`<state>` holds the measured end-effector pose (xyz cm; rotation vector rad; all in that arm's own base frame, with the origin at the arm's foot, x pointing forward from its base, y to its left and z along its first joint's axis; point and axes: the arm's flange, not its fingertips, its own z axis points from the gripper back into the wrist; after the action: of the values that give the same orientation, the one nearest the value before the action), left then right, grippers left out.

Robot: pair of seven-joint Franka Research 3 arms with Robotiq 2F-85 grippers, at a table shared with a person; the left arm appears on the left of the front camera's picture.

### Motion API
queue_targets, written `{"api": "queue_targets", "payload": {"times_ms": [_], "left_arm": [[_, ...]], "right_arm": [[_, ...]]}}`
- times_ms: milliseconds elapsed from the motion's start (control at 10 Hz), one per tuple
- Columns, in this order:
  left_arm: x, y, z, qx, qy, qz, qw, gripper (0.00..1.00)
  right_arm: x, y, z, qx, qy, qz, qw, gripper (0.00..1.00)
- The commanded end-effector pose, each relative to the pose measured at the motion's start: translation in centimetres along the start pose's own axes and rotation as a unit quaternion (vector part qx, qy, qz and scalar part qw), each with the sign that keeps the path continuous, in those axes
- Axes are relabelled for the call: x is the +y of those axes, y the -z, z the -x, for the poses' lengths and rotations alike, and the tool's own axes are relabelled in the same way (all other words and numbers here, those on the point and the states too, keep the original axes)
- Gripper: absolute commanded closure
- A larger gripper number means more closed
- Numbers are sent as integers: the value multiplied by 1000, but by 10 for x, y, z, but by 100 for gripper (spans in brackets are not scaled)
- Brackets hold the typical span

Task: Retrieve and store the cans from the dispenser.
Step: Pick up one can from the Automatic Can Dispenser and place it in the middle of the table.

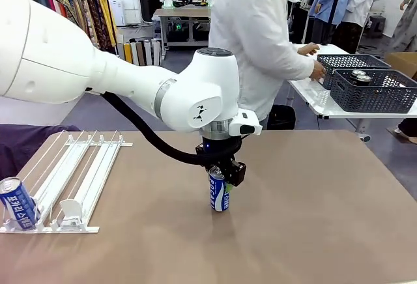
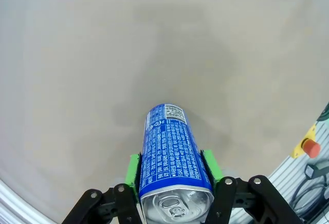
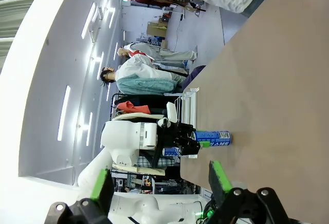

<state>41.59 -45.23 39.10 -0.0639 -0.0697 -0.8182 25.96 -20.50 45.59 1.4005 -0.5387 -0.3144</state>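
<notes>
Your left hand (image 1: 221, 177) pinching an upright blue can (image 1: 219, 197) at the middle of the counter (image 1: 313, 199), your right hand (image 3: 159, 181) spread wide, second blue can (image 1: 17, 203) at the dispenser (image 1: 85, 173) near-left end.

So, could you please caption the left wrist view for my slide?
Left gripper shut on an upright blue can, brown tabletop beyond.

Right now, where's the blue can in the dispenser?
Front view: the blue can leans at the near left corner of the dispenser, far left of the gripped can in the left gripper.
</notes>
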Motion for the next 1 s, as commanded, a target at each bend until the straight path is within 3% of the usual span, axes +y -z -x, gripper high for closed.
{"api": "queue_targets", "payload": {"times_ms": [0,100,300,500,700,900], "left_arm": [[0,-4,0,-9,-7,-20,1000,36],[0,-5,-1,-9,-6,-23,1000,0],[-1,-19,4,-21,-7,-35,999,0],[7,-91,38,-62,0,-11,998,0],[51,-173,106,-82,-10,34,996,0],[122,-214,171,-108,-57,86,989,0]], "right_arm": [[2,-2,2,3,-2,-1,1000,0],[2,-2,2,3,-2,-1,1000,0],[2,-2,2,3,-2,-1,1000,0],[2,-2,2,3,-2,-1,1000,0],[2,-2,2,3,-2,-1,1000,0],[2,-2,2,3,-2,-1,1000,0]]}}
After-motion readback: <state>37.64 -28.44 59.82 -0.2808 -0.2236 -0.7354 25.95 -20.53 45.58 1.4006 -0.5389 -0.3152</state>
